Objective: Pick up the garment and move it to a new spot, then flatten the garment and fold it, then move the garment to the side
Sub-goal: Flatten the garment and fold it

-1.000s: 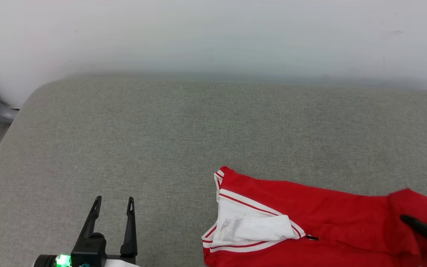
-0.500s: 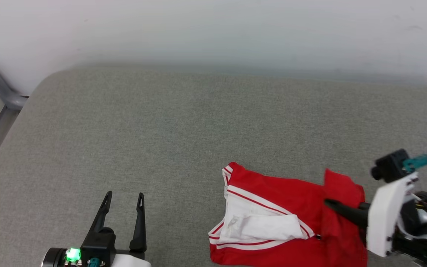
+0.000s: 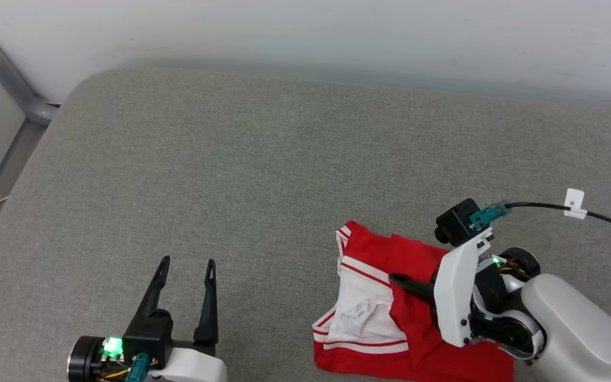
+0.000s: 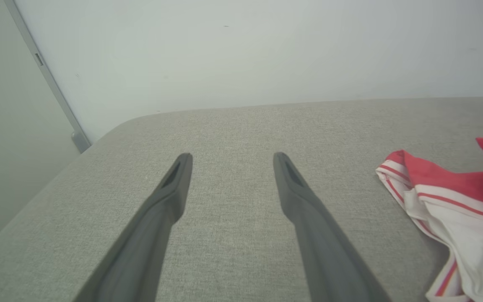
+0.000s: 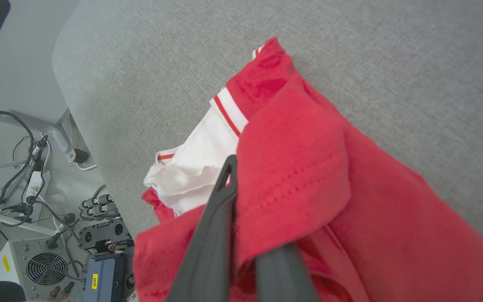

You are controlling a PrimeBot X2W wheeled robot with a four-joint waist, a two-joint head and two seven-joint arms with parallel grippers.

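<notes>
one black-marked cable tag (image 3: 575,204) near garment (image 3: 411,254)

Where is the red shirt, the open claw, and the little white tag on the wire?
red shirt (image 3: 361,289): head view, on its white sleeve.
left gripper (image 3: 188,261): head view, midway between its two open fingertips.
white tag (image 3: 575,203): head view, on the tag's flat face.

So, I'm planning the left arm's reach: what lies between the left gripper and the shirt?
Only bare grey cushion lies between the open left gripper and the shirt; the head view shows that stretch.
</notes>
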